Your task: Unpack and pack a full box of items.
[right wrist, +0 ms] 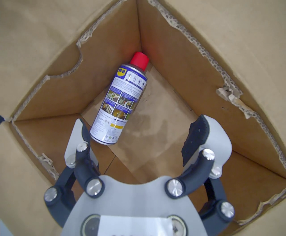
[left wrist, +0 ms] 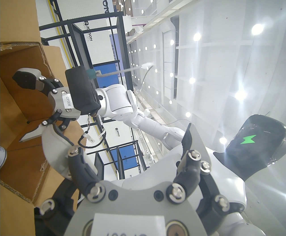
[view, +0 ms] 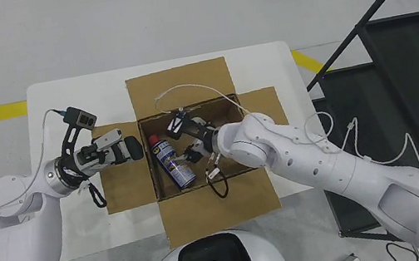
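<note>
Partly behind fingers [right wrist: 197,136], box floor [right wrist: 152,127]

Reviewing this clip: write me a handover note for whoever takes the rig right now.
Left gripper: open, empty, over the left flap of the box, outside the opening.
Right gripper: open, empty, above the box interior, apart from the spray can.
Spray can: on its side on the box floor, red cap toward a corner.
Done: flaps open, one can inside.
Left: probably grasping the can; whether this is unpacking or packing cannot be told.
</note>
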Action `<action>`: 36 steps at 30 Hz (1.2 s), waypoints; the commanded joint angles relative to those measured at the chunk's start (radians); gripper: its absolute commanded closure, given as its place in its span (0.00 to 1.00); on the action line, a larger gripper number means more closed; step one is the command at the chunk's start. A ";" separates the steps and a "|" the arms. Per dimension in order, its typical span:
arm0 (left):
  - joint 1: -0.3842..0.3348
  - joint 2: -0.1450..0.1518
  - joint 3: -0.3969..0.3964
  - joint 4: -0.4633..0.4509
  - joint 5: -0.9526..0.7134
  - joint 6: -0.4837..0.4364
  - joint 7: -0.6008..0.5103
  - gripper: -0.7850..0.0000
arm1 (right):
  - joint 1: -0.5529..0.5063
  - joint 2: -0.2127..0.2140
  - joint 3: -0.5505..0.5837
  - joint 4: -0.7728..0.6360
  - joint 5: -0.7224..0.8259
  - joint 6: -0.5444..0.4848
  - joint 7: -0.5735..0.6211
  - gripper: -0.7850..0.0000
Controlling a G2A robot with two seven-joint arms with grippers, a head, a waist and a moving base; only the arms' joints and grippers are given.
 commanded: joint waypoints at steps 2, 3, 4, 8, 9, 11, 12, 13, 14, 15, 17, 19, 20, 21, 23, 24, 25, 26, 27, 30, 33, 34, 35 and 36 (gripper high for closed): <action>0.000 0.000 0.000 0.000 0.000 0.000 0.000 0.00 | 0.000 -0.005 0.000 0.006 0.006 0.012 -0.009 0.00; 0.000 0.000 0.000 0.000 0.000 0.000 0.000 0.00 | 0.000 -0.005 0.000 0.006 0.006 0.012 -0.009 0.00; 0.000 0.000 0.000 0.000 0.000 0.000 0.000 0.00 | 0.000 -0.005 0.000 0.006 0.006 0.012 -0.009 0.00; 0.000 0.000 0.000 0.000 0.000 0.000 0.000 0.00 | 0.000 -0.005 0.000 0.006 0.006 0.012 -0.009 0.00; 0.000 0.000 0.000 0.000 0.000 0.000 0.000 0.00 | 0.000 -0.005 0.000 0.006 0.006 0.012 -0.009 0.00; 0.000 0.000 0.000 0.000 0.000 0.000 0.000 0.00 | 0.000 -0.005 0.000 0.006 0.006 0.012 -0.009 0.00; 0.000 0.000 0.000 0.000 0.000 0.000 0.000 0.00 | 0.000 -0.005 0.000 0.006 0.006 0.012 -0.009 0.00; 0.000 0.000 0.000 0.000 0.000 0.000 0.000 0.00 | 0.000 -0.005 0.000 0.006 0.006 0.012 -0.009 0.00; 0.000 0.000 0.000 0.000 0.000 0.000 0.000 0.00 | 0.000 -0.005 0.000 0.006 0.006 0.012 -0.009 0.00; 0.000 0.000 0.000 0.000 0.000 0.000 0.000 0.00 | -0.008 -0.006 0.005 0.003 0.025 0.011 -0.018 0.00; 0.000 0.000 0.000 0.000 0.000 0.000 0.000 0.00 | -0.011 -0.011 0.006 0.000 0.043 0.008 0.008 0.00; 0.000 0.000 0.000 0.000 0.000 0.000 0.000 0.00 | -0.005 -0.022 0.000 0.002 0.063 0.011 0.041 0.00; 0.000 0.000 0.000 0.000 0.000 0.000 0.000 0.00 | 0.000 -0.028 -0.005 0.009 0.069 0.014 0.056 0.00; 0.000 0.000 0.000 0.000 0.000 0.000 0.000 0.00 | 0.004 -0.036 -0.007 0.019 0.086 0.015 0.063 0.00; 0.000 0.000 0.000 0.000 0.000 0.000 0.000 0.00 | 0.018 -0.051 -0.025 0.044 0.081 0.022 0.091 0.00; 0.000 0.000 0.000 0.000 0.000 0.000 0.000 0.00 | 0.025 -0.059 -0.033 0.056 0.079 0.028 0.096 0.00; 0.000 0.000 0.000 0.000 0.000 0.000 0.000 0.00 | 0.028 -0.068 -0.037 0.067 0.090 0.034 0.087 0.00; 0.000 0.000 0.000 0.000 0.000 0.000 0.000 0.00 | 0.032 -0.076 -0.045 0.082 0.087 0.037 0.085 0.00; 0.000 0.000 0.000 0.000 0.000 0.000 0.000 0.00 | 0.038 -0.085 -0.054 0.097 0.080 0.038 0.083 0.00; 0.000 0.000 0.000 0.000 0.000 0.000 0.000 0.00 | 0.048 -0.113 -0.087 0.140 0.064 0.042 0.077 0.00; 0.000 0.000 0.000 0.000 0.000 0.000 0.000 0.00 | 0.053 -0.139 -0.101 0.176 0.076 0.046 0.055 0.00; 0.006 0.000 -0.007 -0.006 -0.004 -0.002 0.030 0.00 | 0.054 -0.146 -0.101 0.187 0.081 0.044 0.046 0.00; 0.016 0.001 -0.022 -0.012 -0.016 -0.007 0.057 0.00 | 0.054 -0.152 -0.102 0.195 0.081 0.043 0.040 0.00; 0.027 0.004 -0.042 -0.016 -0.024 -0.015 0.077 0.00 | 0.055 -0.156 -0.101 0.198 0.079 0.042 0.037 0.00</action>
